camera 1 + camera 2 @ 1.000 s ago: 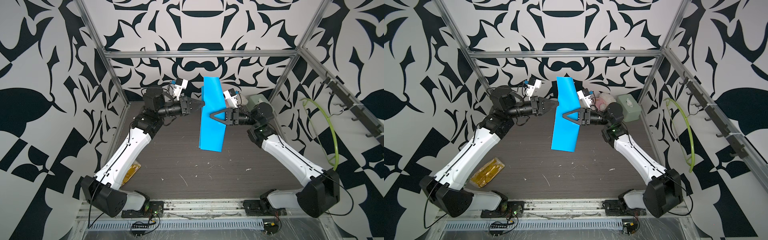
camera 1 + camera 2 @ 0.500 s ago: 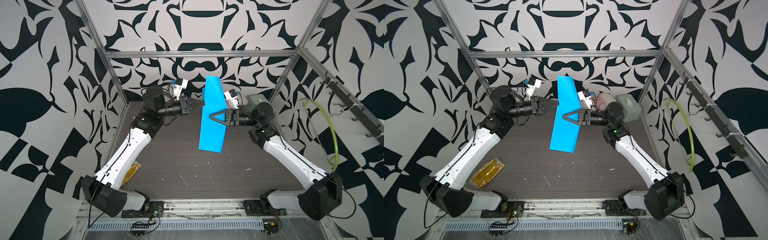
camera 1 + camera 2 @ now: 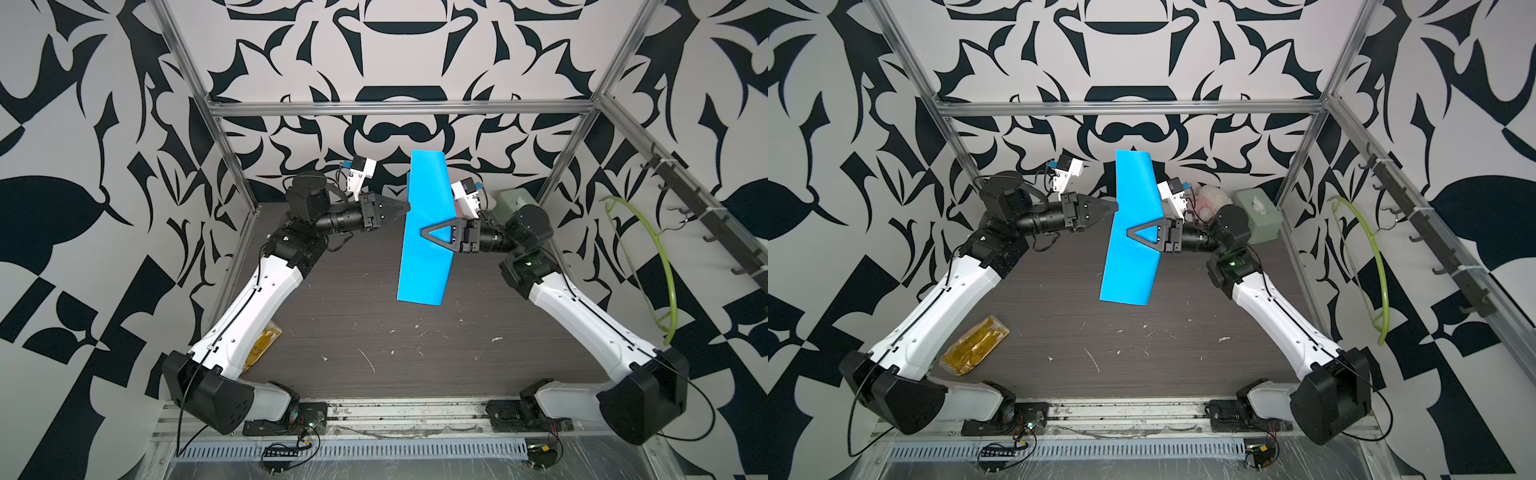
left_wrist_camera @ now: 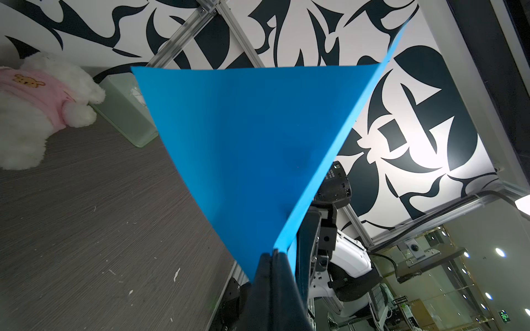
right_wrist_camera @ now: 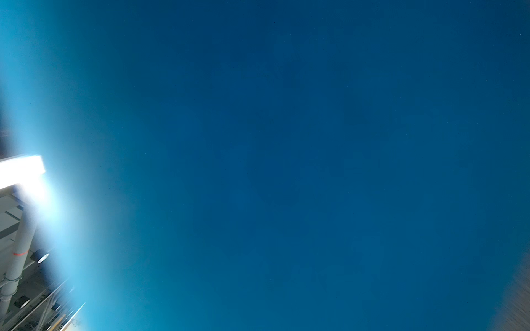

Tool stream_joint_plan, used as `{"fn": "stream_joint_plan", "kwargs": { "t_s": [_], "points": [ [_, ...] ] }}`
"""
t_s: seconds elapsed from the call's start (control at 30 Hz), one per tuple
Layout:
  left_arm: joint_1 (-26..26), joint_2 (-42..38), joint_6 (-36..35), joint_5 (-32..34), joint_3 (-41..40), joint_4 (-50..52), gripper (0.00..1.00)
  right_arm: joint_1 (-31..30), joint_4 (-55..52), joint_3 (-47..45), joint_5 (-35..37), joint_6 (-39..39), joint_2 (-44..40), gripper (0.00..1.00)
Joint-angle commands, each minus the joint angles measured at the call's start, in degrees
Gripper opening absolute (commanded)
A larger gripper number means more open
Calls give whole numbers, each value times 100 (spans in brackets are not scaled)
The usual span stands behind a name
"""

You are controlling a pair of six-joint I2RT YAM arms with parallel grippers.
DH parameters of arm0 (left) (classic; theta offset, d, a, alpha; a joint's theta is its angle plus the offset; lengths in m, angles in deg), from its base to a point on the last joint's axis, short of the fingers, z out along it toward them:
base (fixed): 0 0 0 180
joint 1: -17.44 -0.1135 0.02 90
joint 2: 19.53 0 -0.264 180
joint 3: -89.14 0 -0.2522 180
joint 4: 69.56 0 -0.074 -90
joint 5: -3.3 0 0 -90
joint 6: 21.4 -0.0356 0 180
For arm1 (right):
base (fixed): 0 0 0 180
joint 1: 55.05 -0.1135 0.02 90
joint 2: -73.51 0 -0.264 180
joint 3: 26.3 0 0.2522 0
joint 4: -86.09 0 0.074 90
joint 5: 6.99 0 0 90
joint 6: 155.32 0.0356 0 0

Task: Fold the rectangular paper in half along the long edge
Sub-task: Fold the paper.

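The rectangular paper is a bright blue sheet hanging upright in the air above the table, long edge vertical. In the left wrist view the paper shows two layers meeting at one edge. My left gripper is shut on the sheet's left edge. My right gripper reaches in from the right, with one triangular finger lying across the paper's front face and the other hidden behind it. The right wrist view shows almost nothing but blue paper.
A pale green tissue box and a white plush toy stand at the back right. A yellow packet lies at the front left beside the left arm. A green hose hangs on the right wall. Small scraps dot the dark table.
The right gripper's front finger has settled closer onto the paper. The sheet's lower end has barely moved. The left gripper has kept its hold.
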Motion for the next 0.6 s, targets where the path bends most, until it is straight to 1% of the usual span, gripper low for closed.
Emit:
{"fn": "stream_joint_plan", "kwargs": {
  "t_s": [0.0, 0.1, 0.2, 0.33, 0.57],
  "points": [
    [-17, -115, -96, -33, 11, -65, 0, -16, 261, 260, 6, -76, -168, 12],
    [-22, -117, -96, -17, 9, -64, 1, -16, 281, 246, -9, -71, -168, 8],
    [-17, -111, -92, -5, 20, -57, 16, -13, 295, 233, -9, -68, -168, 4],
    [-34, -139, -135, 11, 61, 19, 31, -16, 298, 224, -14, -73, -177, 3],
    [-278, -361, -224, 51, 38, 204, 40, -16, 305, 220, -46, -59, -195, 2]
  ]
}}
